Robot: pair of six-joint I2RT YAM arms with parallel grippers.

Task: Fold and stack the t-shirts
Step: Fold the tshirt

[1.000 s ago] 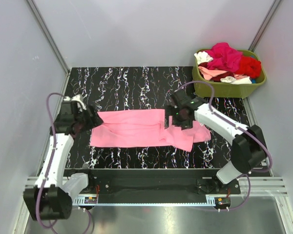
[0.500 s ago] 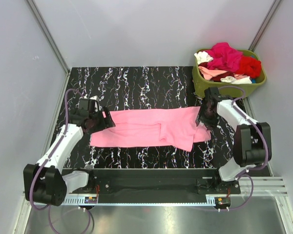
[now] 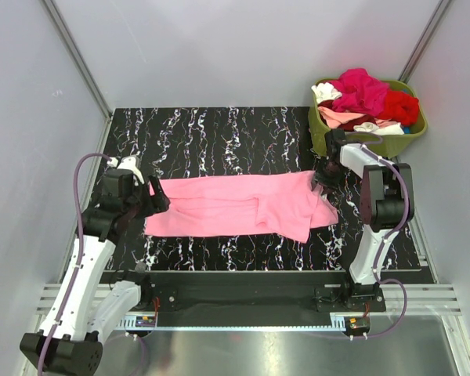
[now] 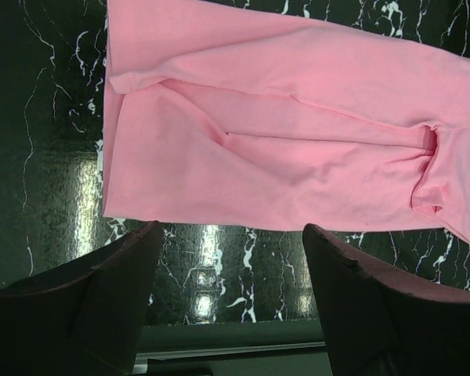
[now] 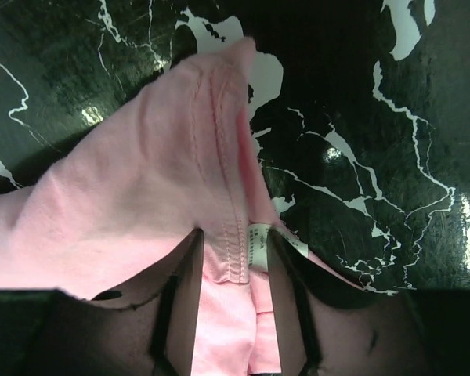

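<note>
A medium pink t-shirt [image 3: 227, 205] lies folded into a long band across the black marbled table [image 3: 219, 133]. My left gripper [image 3: 153, 200] hovers at its left end, open. In the left wrist view the tee [image 4: 282, 141] lies beyond the empty gripper [image 4: 231, 231]. My right gripper [image 3: 323, 176] is at the shirt's far right corner. In the right wrist view it [image 5: 233, 239] is part open around a bunched edge of the tee [image 5: 141, 196], with the stitched hem and a white label [image 5: 258, 247] between the fingers.
An olive-green tub [image 3: 360, 145] at the back right corner holds a heap of magenta, red, pale pink and white t-shirts [image 3: 364, 94], just behind my right gripper. Grey walls enclose the table on three sides.
My right gripper has moved from the shirt's right half to its right end and narrowed onto the cloth edge. The left gripper has shifted slightly at the left end and stays open.
</note>
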